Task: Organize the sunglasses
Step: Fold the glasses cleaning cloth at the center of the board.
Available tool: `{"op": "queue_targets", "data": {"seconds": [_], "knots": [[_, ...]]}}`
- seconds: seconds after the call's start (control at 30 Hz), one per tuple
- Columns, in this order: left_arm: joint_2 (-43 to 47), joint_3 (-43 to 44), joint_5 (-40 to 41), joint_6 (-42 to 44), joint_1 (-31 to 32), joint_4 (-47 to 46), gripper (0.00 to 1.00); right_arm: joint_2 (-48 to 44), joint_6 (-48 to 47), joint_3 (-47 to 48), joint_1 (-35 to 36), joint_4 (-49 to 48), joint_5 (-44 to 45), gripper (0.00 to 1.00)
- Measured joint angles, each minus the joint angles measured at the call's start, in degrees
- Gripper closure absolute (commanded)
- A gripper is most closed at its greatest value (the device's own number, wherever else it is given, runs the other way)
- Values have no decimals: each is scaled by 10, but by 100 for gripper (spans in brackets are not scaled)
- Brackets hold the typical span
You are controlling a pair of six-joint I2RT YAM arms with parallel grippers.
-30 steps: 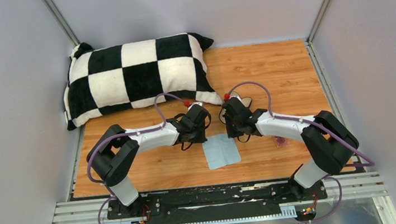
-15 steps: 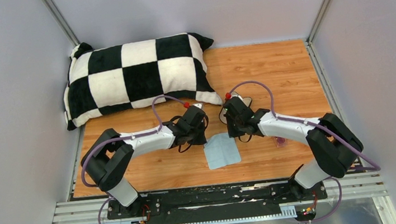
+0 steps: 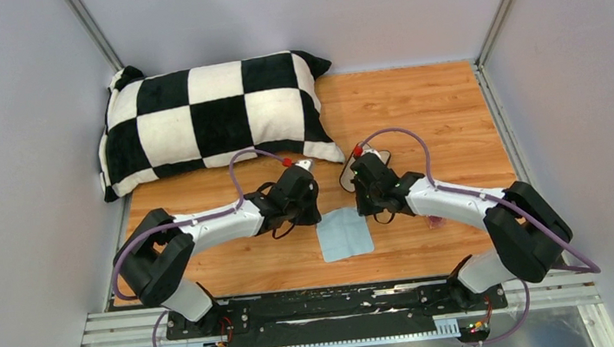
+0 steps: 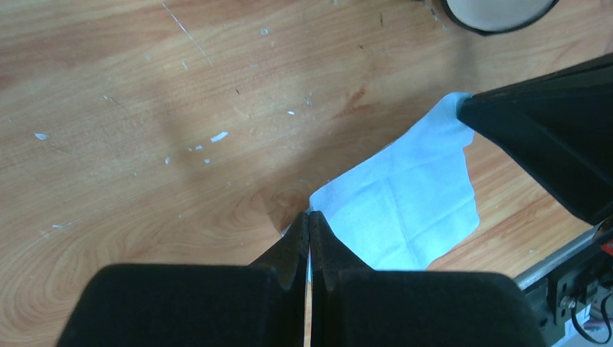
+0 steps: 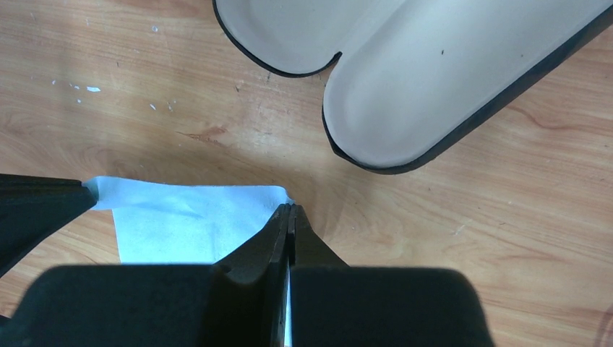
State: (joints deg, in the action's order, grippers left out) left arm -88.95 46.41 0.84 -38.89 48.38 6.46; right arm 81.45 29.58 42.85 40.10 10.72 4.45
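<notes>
The sunglasses [image 3: 436, 221] show as a small pink shape on the table by my right forearm, partly hidden by it. A light blue cloth [image 3: 344, 234] lies between the arms, its far edge lifted off the table. My left gripper [image 3: 316, 219] is shut on the cloth's far left corner; in the left wrist view the gripper [image 4: 309, 214] pinches the cloth [image 4: 405, 210]. My right gripper [image 3: 365, 211] is shut on the far right corner; in the right wrist view the gripper [image 5: 290, 208] pinches the cloth [image 5: 181, 220]. The open black case [image 5: 434, 79] with beige lining lies just beyond.
A black-and-white checkered pillow [image 3: 210, 119] lies at the back left. The case [image 3: 372, 159] sits behind my right wrist. Grey walls enclose the wooden table [image 3: 419, 117] on three sides. A black rail [image 3: 336, 303] runs along the near edge.
Both arms have raised their grippers slightly, elbows moving outward and toward the near edge. The wrists have settled at the cloth's far corners. The cloth's far edge has lifted.
</notes>
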Motion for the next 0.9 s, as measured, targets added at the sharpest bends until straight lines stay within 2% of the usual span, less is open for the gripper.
{"op": "queue_targets", "data": {"seconds": [0.6,0.9], "knots": [[15,-29,-33,2,24,-4,100,-66,12,-64,0,-2,-20,100],[37,-49,-34,-2,40,-4,100,-136,15,-108,1,-10,-43,100]]}}
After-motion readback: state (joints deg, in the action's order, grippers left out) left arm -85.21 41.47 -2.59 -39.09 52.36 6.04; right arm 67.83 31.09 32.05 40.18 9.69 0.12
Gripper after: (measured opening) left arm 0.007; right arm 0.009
